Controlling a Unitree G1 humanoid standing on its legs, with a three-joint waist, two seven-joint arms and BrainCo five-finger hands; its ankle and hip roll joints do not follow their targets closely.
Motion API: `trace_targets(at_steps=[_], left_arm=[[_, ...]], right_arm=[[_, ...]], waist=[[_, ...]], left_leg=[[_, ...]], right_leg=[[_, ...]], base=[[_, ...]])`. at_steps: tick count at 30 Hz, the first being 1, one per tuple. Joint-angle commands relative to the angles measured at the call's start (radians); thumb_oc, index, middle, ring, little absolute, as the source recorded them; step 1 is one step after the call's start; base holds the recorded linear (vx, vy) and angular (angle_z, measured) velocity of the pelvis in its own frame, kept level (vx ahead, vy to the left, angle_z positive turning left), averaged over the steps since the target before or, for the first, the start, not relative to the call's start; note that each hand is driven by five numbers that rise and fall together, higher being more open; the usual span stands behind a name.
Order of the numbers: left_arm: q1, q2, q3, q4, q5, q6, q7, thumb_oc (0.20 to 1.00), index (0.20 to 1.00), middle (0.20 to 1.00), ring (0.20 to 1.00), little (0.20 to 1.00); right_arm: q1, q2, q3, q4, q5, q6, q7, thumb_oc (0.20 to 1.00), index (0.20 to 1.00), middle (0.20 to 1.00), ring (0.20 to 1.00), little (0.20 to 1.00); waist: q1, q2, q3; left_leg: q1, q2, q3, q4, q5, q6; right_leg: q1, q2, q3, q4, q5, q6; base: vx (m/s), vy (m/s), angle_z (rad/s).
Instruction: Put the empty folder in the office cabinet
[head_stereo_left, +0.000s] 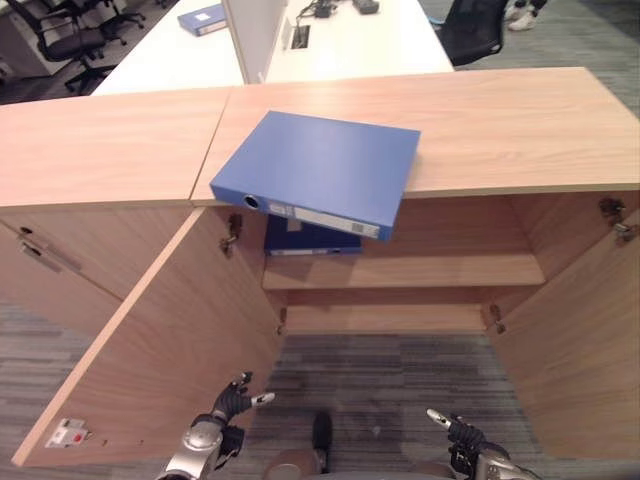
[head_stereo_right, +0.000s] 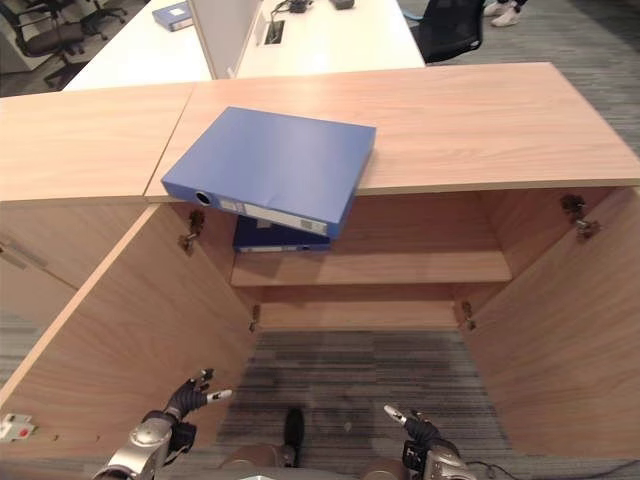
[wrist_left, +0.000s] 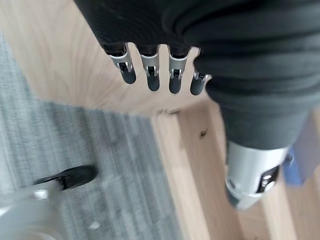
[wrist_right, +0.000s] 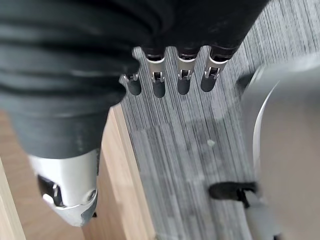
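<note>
A blue folder (head_stereo_left: 318, 170) lies flat on the wooden cabinet top (head_stereo_left: 500, 125), its spine end jutting out over the front edge above the open cabinet. Inside, on the upper shelf (head_stereo_left: 430, 270), a second blue folder (head_stereo_left: 310, 240) lies at the left. My left hand (head_stereo_left: 232, 402) hangs low in front of the open left door, fingers straight and empty; its fingers (wrist_left: 150, 75) show relaxed in the left wrist view. My right hand (head_stereo_left: 455, 430) is low at the right, also open and holding nothing, with straight fingers (wrist_right: 170, 82).
Both cabinet doors stand open, the left door (head_stereo_left: 160, 350) and the right door (head_stereo_left: 585, 340) flanking the opening. A lower shelf (head_stereo_left: 385, 318) sits below the upper one. Behind the cabinet are a white desk (head_stereo_left: 340, 45) with another blue folder (head_stereo_left: 202, 19) and office chairs (head_stereo_left: 470, 30).
</note>
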Motion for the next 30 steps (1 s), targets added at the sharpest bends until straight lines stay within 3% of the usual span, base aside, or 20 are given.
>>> trace_targets(at_steps=[1, 3, 8, 30], left_arm=[[-0.051, 0.014, 0.018, -0.053, 0.008, -0.028, -0.001, 1.0, 1.0, 1.0, 1.0, 1.0], [-0.054, -0.005, 0.022, -0.042, 0.006, -0.034, 0.002, 1.0, 1.0, 1.0, 1.0, 1.0], [-0.022, -0.013, 0.037, -0.045, 0.009, -0.031, -0.001, 1.0, 1.0, 1.0, 1.0, 1.0], [-0.013, -0.03, 0.031, -0.066, 0.014, -0.023, 0.002, 1.0, 1.0, 1.0, 1.0, 1.0]], right_arm=[[-0.008, -0.037, 0.01, -0.007, 0.007, -0.023, -0.009, 1.0, 1.0, 1.0, 1.0, 1.0], [0.013, -0.045, 0.011, -0.003, 0.003, -0.022, -0.002, 1.0, 1.0, 1.0, 1.0, 1.0], [0.03, -0.051, 0.001, 0.009, -0.014, -0.019, 0.001, 1.0, 1.0, 1.0, 1.0, 1.0], [0.038, -0.057, 0.043, -0.01, -0.061, -0.016, 0.021, 1.0, 1.0, 1.0, 1.0, 1.0]], waist=[[-0.011, -0.021, 0.032], [-0.021, -0.027, 0.017], [-0.016, -0.03, -0.01], [-0.005, -0.04, -0.026]], left_leg=[[0.035, -0.024, 0.007, 0.003, -0.099, -0.085], [0.049, -0.039, 0.001, 0.003, -0.112, -0.082], [0.095, -0.02, 0.014, 0.003, -0.134, -0.09], [0.14, 0.037, 0.006, 0.003, -0.127, -0.125]], right_leg=[[0.006, 0.063, -0.018, -0.122, 0.014, -0.036], [0.039, 0.062, 0.039, -0.198, 0.049, -0.037], [0.11, 0.031, 0.026, -0.292, 0.084, -0.027], [0.175, 0.046, -0.026, -0.308, 0.06, -0.042]], base=[[0.17, 0.119, 0.25], [0.11, 0.012, 0.72], [0.13, -0.099, 0.08], [0.04, -0.063, -0.01]])
